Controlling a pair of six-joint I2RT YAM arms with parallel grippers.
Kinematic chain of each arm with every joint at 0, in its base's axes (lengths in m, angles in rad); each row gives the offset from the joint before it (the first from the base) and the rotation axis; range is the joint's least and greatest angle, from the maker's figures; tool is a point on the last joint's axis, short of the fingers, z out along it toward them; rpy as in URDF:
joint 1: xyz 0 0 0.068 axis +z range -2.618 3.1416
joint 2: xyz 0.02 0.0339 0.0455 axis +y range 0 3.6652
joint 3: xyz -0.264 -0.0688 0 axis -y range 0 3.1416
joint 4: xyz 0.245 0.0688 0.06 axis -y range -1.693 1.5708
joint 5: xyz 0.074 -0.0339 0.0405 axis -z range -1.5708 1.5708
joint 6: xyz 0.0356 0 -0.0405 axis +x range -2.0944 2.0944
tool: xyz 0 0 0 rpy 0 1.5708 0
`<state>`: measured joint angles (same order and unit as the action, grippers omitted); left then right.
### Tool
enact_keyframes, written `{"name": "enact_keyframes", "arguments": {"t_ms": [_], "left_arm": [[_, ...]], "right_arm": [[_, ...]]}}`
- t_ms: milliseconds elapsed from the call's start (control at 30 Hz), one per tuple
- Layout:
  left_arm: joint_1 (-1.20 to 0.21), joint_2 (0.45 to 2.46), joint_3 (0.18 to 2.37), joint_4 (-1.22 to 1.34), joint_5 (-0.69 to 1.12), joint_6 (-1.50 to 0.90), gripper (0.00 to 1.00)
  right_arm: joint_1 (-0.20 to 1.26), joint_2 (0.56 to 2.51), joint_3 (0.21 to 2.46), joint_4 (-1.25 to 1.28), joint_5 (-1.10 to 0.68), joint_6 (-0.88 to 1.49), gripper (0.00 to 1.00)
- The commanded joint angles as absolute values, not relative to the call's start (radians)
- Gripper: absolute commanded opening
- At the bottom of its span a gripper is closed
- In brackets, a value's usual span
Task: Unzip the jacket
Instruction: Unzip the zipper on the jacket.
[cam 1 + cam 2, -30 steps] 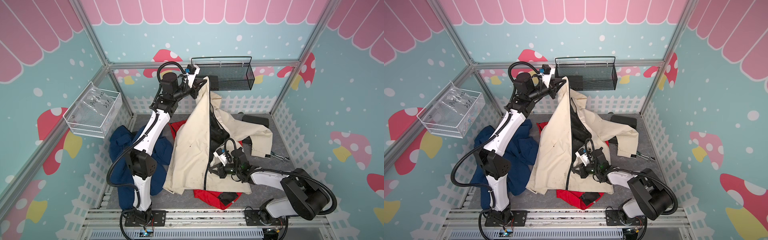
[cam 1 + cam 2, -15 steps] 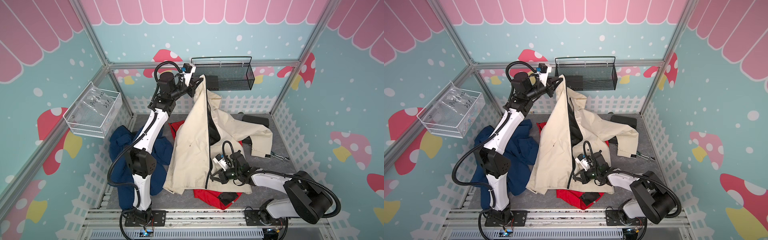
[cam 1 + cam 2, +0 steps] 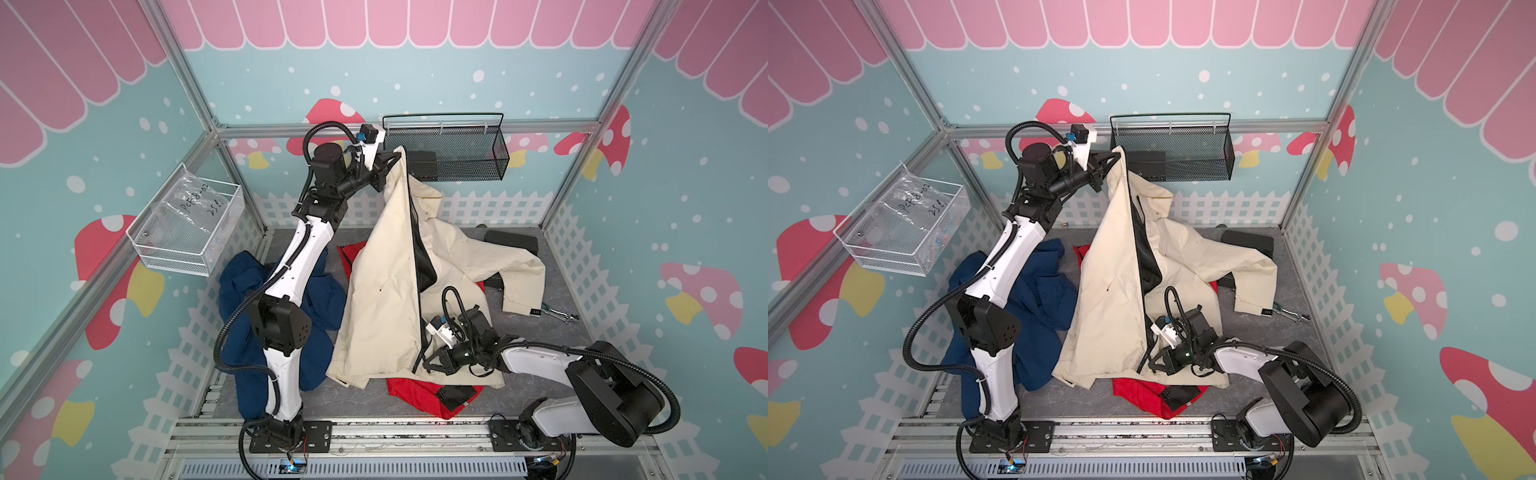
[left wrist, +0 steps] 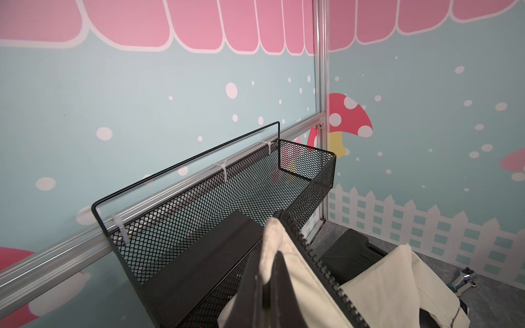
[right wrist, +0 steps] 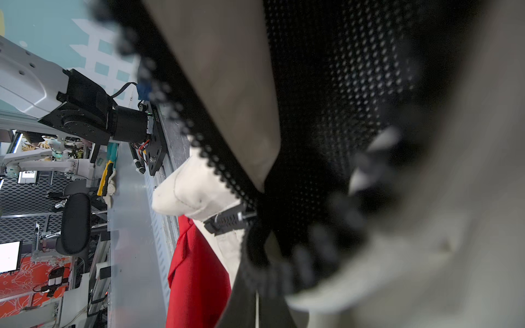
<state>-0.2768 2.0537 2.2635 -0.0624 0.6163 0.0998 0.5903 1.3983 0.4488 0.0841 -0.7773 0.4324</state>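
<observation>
In both top views my left gripper [image 3: 392, 158] clamps the jacket [image 3: 382, 291] by its collar, aloft; my right gripper [image 3: 422, 365] pinches its zipper [image 3: 414, 249] near the front edge of the desk [image 3: 561, 286]. Left wrist: mesh basket [image 4: 227, 193] close ahead. Right wrist: red garment [image 5: 196, 269] under it.

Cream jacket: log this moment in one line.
left gripper: shut on cream jacket collar, lifted | right gripper: shut at zipper bottom | zipper: open nearly to bottom

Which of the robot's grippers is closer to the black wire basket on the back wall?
Left. The left gripper is raised right beside the black wire basket, pinching the cream jacket by its collar. The right gripper sits low at the front, by the jacket's hem.
</observation>
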Motion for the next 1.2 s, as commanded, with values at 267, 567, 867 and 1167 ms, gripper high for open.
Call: {"name": "enact_keyframes", "arguments": {"t_ms": [267,567,867,1167], "left_arm": [[-0.21,2.015,2.299,0.101,0.537,0.06,0.0],[-0.188,2.002,2.287,0.113,0.537,0.049,0.0],[-0.171,1.981,2.269,0.115,0.54,0.043,0.0],[-0.143,1.925,2.157,0.114,0.565,0.042,0.0]], "right_arm": [[0.617,1.327,0.377,-0.124,-0.759,0.487,0.0],[0.63,1.278,0.37,-0.179,-0.747,0.509,0.0],[0.644,1.28,0.358,-0.195,-0.698,0.536,0.0],[0.647,1.196,0.398,-0.174,-0.588,0.584,0.01]]}}
